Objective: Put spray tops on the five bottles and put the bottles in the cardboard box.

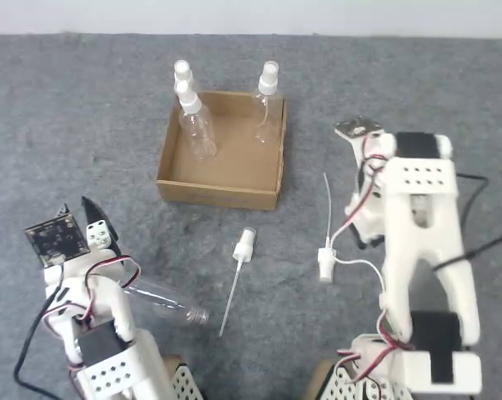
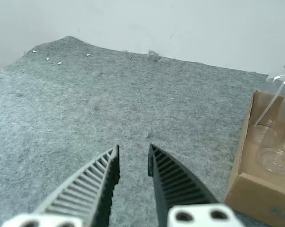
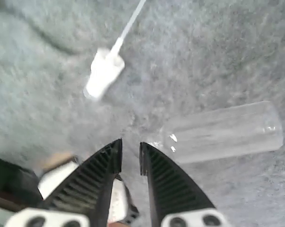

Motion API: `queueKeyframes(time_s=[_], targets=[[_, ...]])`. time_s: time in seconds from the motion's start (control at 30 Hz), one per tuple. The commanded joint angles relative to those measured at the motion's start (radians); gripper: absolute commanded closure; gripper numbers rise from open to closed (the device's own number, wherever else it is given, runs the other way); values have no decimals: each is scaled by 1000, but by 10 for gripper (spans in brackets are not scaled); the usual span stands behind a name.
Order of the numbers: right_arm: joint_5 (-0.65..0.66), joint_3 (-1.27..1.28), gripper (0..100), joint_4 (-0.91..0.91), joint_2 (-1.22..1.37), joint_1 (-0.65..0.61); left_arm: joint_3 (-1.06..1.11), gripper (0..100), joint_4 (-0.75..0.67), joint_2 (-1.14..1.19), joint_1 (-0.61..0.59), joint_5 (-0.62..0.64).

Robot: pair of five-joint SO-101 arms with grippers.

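The cardboard box (image 1: 219, 193) stands at the back centre and holds three upright clear bottles with white spray tops (image 1: 197, 125) (image 1: 183, 73) (image 1: 268, 108). A bare bottle (image 1: 169, 301) lies on the carpet beside my left arm. Two loose spray tops (image 1: 244, 246) (image 1: 324, 263) lie in the middle. My left gripper (image 2: 133, 147) hovers over bare carpet, narrowly open and empty, with the box (image 2: 241, 182) off to one side. My right gripper (image 3: 130, 142) points down, narrowly open, just short of another bare bottle (image 3: 223, 135) lying on its side, with a spray top (image 3: 103, 74) beyond.
Grey carpet covers the table up to a white wall (image 2: 180, 23) at the back. The right arm's white body (image 1: 422, 217) hangs over the right side, its cables (image 1: 359, 267) trailing near one spray top. The far left of the carpet is open.
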Motion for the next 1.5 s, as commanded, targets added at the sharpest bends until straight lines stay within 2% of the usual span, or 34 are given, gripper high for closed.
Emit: queueKeyframes(time_s=[0.0,0.27,0.53,0.97,1.47], targets=[[222,74,991,41,-116,110,-1,905,-35,-18,3,0],[494,204,991,38,-189,282,-1,905,-35,-18,5,0],[684,322,991,33,-291,348,-1,905,-35,-18,5,0],[833,646,992,-188,-397,351,-1,905,-35,-18,5,0],[842,853,992,-559,-397,346,-1,905,-35,-18,5,0]])
